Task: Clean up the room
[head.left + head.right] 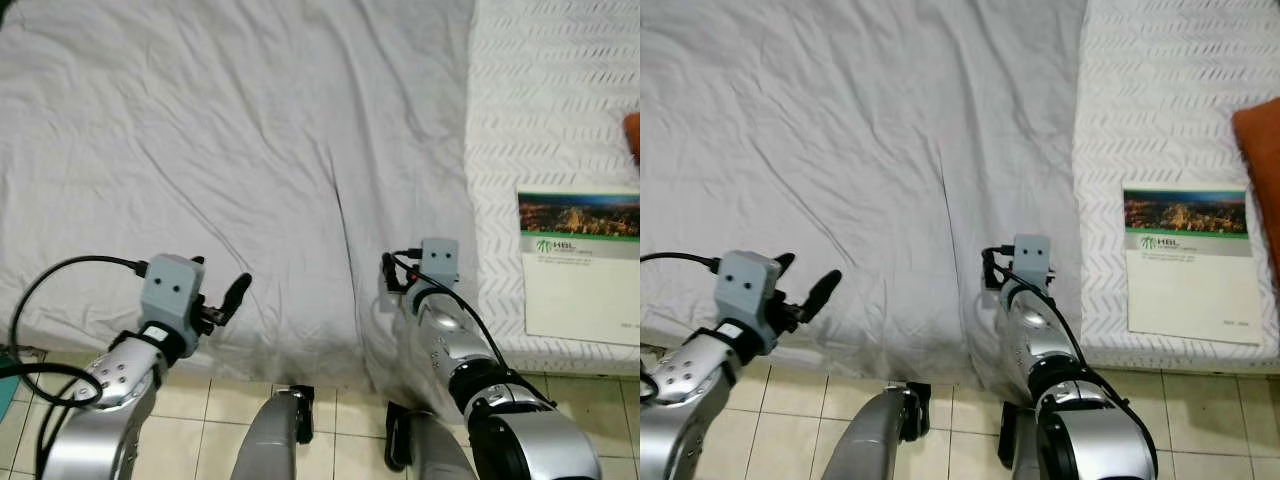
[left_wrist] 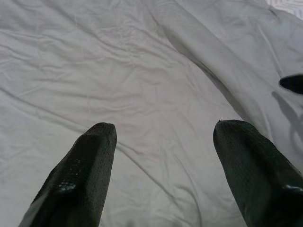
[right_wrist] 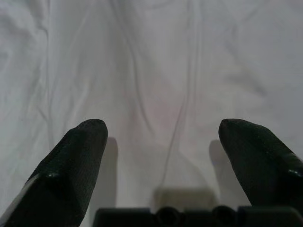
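Facing you is a wrinkled white sheet [image 1: 230,150] covering the bed. Your left gripper [image 2: 163,142] is hovering over its near edge, fingers spread and empty; your right gripper [image 3: 163,137] is pointing down at a fold, likewise parted. A booklet [image 1: 1188,262] is lying on the textured mattress [image 1: 1160,90].

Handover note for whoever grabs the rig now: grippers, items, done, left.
Left gripper: open, empty, over the near edge of the wrinkled grey sheet.
Right gripper: open, empty, low over the sheet, short of the bed's near edge.
White booklet lies flat on the white quilted cover to the right; an orange thing sits at the far right edge.
Done: nothing visible.
Left: sheet not smoothed, booklet not picked up.
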Motion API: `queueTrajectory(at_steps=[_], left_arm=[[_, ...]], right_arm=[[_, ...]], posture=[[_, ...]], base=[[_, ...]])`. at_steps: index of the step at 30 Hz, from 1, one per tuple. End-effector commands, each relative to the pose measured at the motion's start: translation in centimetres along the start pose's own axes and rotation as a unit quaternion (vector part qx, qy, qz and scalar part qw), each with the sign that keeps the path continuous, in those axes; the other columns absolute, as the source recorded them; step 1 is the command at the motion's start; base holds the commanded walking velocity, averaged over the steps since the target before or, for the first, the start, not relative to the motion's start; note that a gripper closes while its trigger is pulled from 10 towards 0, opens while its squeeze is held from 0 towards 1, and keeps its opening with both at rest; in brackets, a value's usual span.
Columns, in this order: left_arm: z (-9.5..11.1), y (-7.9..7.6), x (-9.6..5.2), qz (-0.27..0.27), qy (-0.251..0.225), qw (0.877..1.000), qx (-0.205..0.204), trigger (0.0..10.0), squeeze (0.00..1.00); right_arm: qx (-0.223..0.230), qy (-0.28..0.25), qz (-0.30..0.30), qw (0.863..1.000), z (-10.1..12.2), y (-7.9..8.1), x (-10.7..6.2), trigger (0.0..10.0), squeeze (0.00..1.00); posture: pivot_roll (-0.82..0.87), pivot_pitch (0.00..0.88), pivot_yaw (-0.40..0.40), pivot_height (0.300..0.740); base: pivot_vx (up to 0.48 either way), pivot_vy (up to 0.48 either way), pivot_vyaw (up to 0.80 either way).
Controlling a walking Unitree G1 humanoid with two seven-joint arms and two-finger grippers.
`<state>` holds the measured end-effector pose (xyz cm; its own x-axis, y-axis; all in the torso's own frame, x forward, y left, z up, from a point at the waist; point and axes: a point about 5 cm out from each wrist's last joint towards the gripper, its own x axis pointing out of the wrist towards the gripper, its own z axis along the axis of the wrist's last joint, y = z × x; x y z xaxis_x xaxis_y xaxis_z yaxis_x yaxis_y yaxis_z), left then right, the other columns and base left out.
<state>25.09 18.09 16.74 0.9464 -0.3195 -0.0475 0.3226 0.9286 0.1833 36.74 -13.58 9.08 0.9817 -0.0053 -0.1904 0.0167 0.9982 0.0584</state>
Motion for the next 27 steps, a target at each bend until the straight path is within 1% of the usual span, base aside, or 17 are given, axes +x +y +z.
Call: queueTrajectory(at_steps=[1,4,5,6,10,11,12,14,15,16,17,19,20,21,22,24,27], left_arm=[[-0.2,-0.2,-1.1,-0.007,0.018,1.000,0.001,10.0,0.00],[0.0,-0.9,-1.7,-0.025,0.027,0.999,0.000,10.0,0.00],[0.0,-1.2,-2.0,-0.031,0.033,0.999,-0.003,10.0,0.00],[0.0,-1.2,-2.0,-0.031,0.033,0.999,-0.003,10.0,0.00],[0.2,-1.6,-2.6,-0.040,0.043,0.998,-0.008,10.0,0.00],[0.2,-1.7,-2.9,-0.044,0.047,0.998,-0.009,10.0,0.00],[0.2,-1.7,-2.9,-0.044,0.047,0.998,-0.009,10.0,0.00],[0.2,-1.8,-3.3,-0.050,0.055,0.997,-0.011,10.0,0.00],[0.2,-1.8,-3.3,-0.050,0.055,0.997,-0.011,10.0,0.00],[0.2,-1.7,-3.3,-0.051,0.058,0.997,-0.011,10.0,0.00],[0.2,-1.7,-3.3,-0.051,0.058,0.997,-0.011,10.0,0.00],[0.2,-1.9,-3.3,-0.055,0.063,0.996,-0.015,10.0,0.00],[0.2,-1.9,-3.3,-0.055,0.063,0.996,-0.015,10.0,0.00],[0.1,-2.1,-3.3,-0.058,0.067,0.996,-0.018,10.0,0.00],[0.1,-2.2,-3.3,-0.059,0.067,0.996,-0.019,10.0,0.00],[0.2,-2.3,-3.4,-0.060,0.067,0.996,-0.022,10.0,0.00],[0.1,-2.5,-3.4,-0.058,0.066,0.996,-0.026,10.0,0.00]], right_arm=[[0.006,0.032,0.000,0.999,-1.8,0.3,-0.5,10.0,0.00],[0.011,0.061,-0.022,0.998,-3.1,-0.8,-0.9,10.0,0.00],[0.000,0.072,-0.040,0.997,-3.6,-1.9,-1.1,10.0,0.00],[0.000,0.072,-0.040,0.997,-3.6,-1.9,-1.1,10.0,0.00],[-0.035,0.080,-0.068,0.994,-4.1,-3.8,-1.5,10.0,0.00],[-0.047,0.086,-0.084,0.992,-4.4,-4.9,-1.8,10.0,0.00],[-0.047,0.086,-0.084,0.992,-4.4,-4.9,-1.8,10.0,0.00],[-0.060,0.105,-0.126,0.985,-5.2,-7.7,-2.6,10.0,0.00],[-0.060,0.105,-0.126,0.985,-5.2,-7.7,-2.6,10.0,0.00],[-0.067,0.116,-0.157,0.979,-5.6,-9.7,-3.2,10.0,0.00],[-0.067,0.116,-0.157,0.979,-5.6,-9.7,-3.2,10.0,0.00],[-0.083,0.135,-0.203,0.966,-6.1,-13.2,-4.6,10.0,0.00],[-0.083,0.135,-0.203,0.966,-6.1,-13.2,-4.6,10.0,0.00],[-0.093,0.142,-0.230,0.958,-6.4,-15.2,-5.6,10.0,0.00],[-0.089,0.135,-0.235,0.958,-6.2,-15.5,-5.8,10.0,0.00],[-0.072,0.094,-0.216,0.969,-5.0,-14.8,-4.9,10.0,0.00],[-0.085,0.031,-0.178,0.980,-3.0,-13.0,-3.6,10.0,0.00]], posture=[[0.37,0.628,0.147,0.740],[0.37,0.647,0.150,0.740],[0.37,0.655,0.152,0.740],[0.37,0.655,0.152,0.740],[0.37,0.654,0.155,0.740],[0.38,0.652,0.166,0.740],[0.38,0.652,0.166,0.740],[0.37,0.650,0.169,0.740],[0.37,0.650,0.169,0.740],[0.36,0.653,0.166,0.740],[0.36,0.653,0.166,0.740],[0.34,0.647,0.164,0.740],[0.34,0.647,0.164,0.740],[0.31,0.646,0.152,0.740],[0.31,0.646,0.149,0.740],[0.31,0.646,0.147,0.740],[0.29,0.650,0.137,0.740]], base=[[0.000,0.000,0.00],[0.000,0.000,0.00],[0.000,0.000,0.00],[0.000,0.000,0.00],[0.000,0.000,0.00],[0.000,0.000,0.00],[0.000,0.000,0.00],[0.000,0.000,0.00],[0.000,0.000,0.00],[0.000,0.000,0.00],[0.000,0.000,0.00],[0.000,0.000,0.00],[0.000,0.000,0.00],[0.000,0.000,0.00],[0.000,0.000,0.00],[0.000,0.000,0.00],[0.000,0.000,0.00]])
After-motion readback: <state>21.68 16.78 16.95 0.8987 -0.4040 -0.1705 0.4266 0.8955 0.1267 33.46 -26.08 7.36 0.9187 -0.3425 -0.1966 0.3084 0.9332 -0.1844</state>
